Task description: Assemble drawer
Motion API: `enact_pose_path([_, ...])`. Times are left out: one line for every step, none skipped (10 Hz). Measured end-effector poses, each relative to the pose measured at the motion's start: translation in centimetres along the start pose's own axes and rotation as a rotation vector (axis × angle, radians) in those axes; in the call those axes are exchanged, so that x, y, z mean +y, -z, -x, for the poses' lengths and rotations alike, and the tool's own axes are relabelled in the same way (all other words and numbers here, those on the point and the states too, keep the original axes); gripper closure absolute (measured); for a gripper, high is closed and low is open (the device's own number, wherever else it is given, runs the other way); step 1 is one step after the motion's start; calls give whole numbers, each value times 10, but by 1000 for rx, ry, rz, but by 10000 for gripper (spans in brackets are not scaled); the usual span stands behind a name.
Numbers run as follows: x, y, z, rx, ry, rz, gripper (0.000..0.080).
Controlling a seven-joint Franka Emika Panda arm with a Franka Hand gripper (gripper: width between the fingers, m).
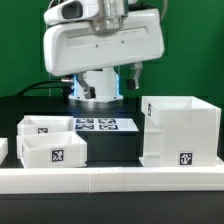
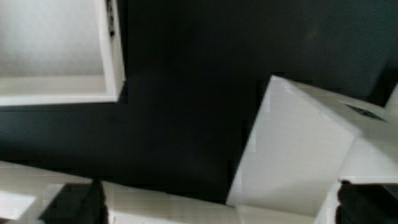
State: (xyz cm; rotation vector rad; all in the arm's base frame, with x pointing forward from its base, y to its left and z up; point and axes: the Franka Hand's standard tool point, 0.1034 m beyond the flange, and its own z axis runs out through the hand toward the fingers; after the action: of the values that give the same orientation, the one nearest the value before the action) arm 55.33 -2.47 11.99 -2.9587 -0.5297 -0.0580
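Note:
The drawer lies in loose parts. The large white hollow housing (image 1: 180, 130) stands at the exterior view's right, with a square marker low on its front. Two small white trays (image 1: 51, 147) sit close together at the exterior view's left, the front one with a marker on its wall. In the wrist view the housing (image 2: 302, 140) and one tray (image 2: 54, 60) show with black table between them. My gripper (image 2: 217, 208) is open and empty, its dark fingertips (image 2: 75, 205) far apart. The arm's white hand (image 1: 100, 45) hangs high above the gap between the parts, touching none.
The marker board (image 1: 100, 125) lies flat on the black table between the trays and the housing. A long low white border wall (image 1: 110, 180) runs along the front edge. It also shows in the wrist view (image 2: 169, 195), between the fingertips.

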Motion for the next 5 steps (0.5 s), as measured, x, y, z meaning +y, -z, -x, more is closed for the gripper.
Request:
enact_pose_path([6, -4, 8, 5, 30, 20, 151])
enact_pose_path([10, -14, 18, 14, 57, 41, 151])
enact_pose_path([11, -23, 28, 19, 54, 56, 151])
enact_pose_path([15, -31, 35, 19, 54, 61, 151])
enact_pose_path([24, -40, 41, 20, 55, 62, 151])
